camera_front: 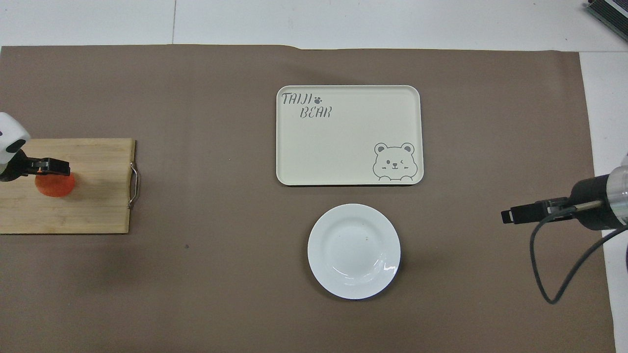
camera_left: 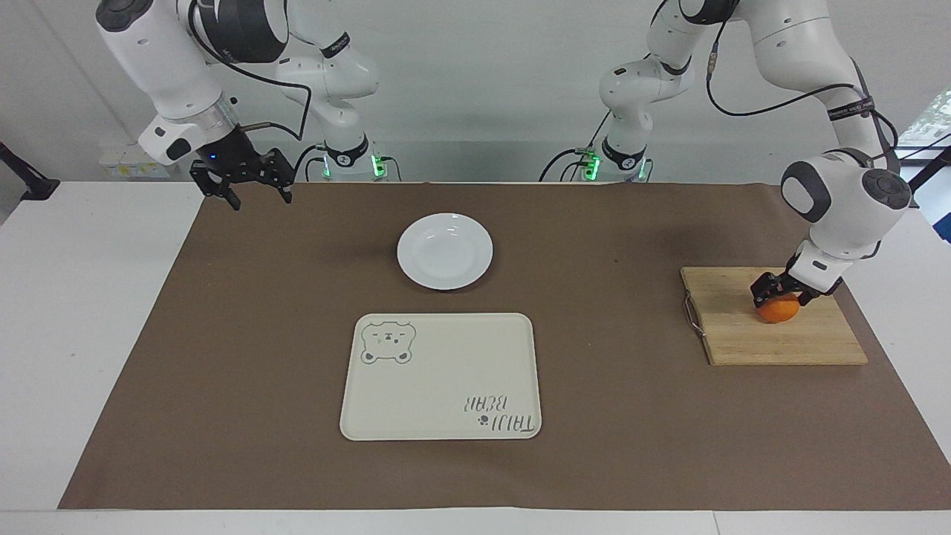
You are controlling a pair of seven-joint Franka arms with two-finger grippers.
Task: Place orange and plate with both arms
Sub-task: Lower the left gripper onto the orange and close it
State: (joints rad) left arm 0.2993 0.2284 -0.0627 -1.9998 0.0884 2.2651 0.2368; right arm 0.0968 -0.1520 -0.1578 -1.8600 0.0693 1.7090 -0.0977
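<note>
The orange (camera_left: 779, 311) (camera_front: 55, 186) lies on a wooden cutting board (camera_left: 773, 343) toward the left arm's end of the table. My left gripper (camera_left: 777, 294) (camera_front: 53, 171) is well above it and open, covering its top in the overhead view. The white plate (camera_left: 444, 251) (camera_front: 353, 251) sits empty on the brown mat, nearer to the robots than the cream tray. My right gripper (camera_left: 260, 195) (camera_front: 512, 215) hangs open and empty over the mat's edge at the right arm's end, well away from the plate.
A cream bear tray (camera_left: 440, 377) (camera_front: 349, 135) lies empty at mid-table, farther from the robots than the plate. The cutting board (camera_front: 88, 196) has a metal handle (camera_left: 692, 313) on its side toward the tray. A brown mat (camera_left: 617, 416) covers most of the table.
</note>
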